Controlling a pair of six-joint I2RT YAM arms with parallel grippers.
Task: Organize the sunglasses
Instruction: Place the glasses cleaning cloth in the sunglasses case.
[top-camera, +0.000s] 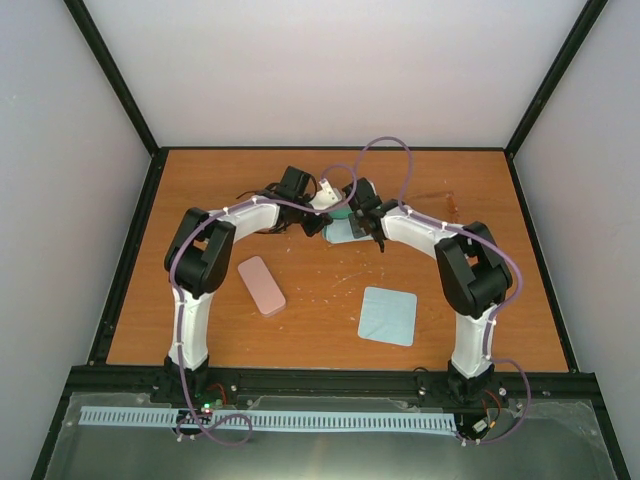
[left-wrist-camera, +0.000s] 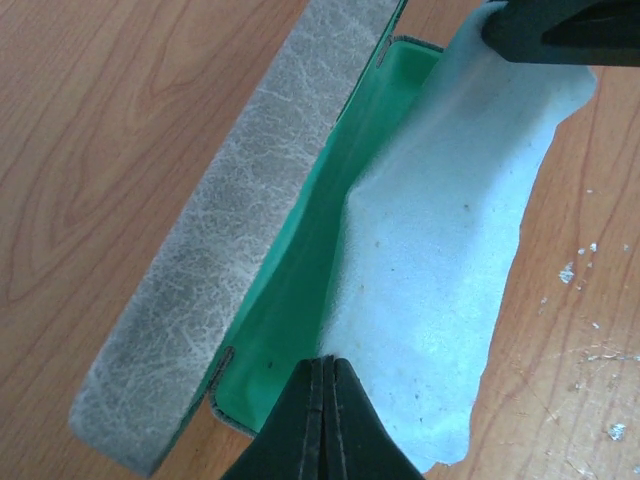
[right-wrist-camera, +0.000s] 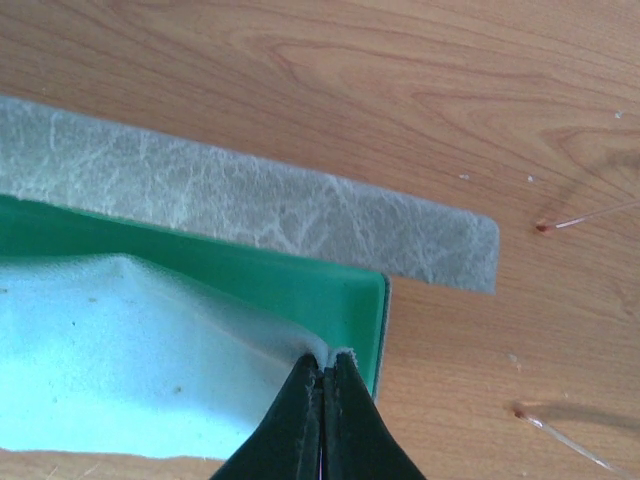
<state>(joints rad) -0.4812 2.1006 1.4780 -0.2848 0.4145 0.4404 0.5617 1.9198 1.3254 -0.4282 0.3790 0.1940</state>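
Note:
A grey case (left-wrist-camera: 230, 230) lies open at the back middle of the table, its green lining (right-wrist-camera: 280, 285) showing. A pale blue cloth (left-wrist-camera: 450, 230) is draped over the case's open tray. My left gripper (left-wrist-camera: 325, 362) is shut on one end of this cloth. My right gripper (right-wrist-camera: 323, 362) is shut on the other end, by the case's end wall. In the top view both grippers, left (top-camera: 314, 224) and right (top-camera: 377, 234), meet over the case. Thin reddish temple arms of sunglasses (right-wrist-camera: 585, 215) lie on the wood right of the case. The dark sunglasses are not clearly seen.
A closed pink case (top-camera: 262, 285) lies front left on the table. A second pale blue cloth (top-camera: 388, 315) lies flat front right. Black frame rails (top-camera: 330, 380) border the table's sides and near edge.

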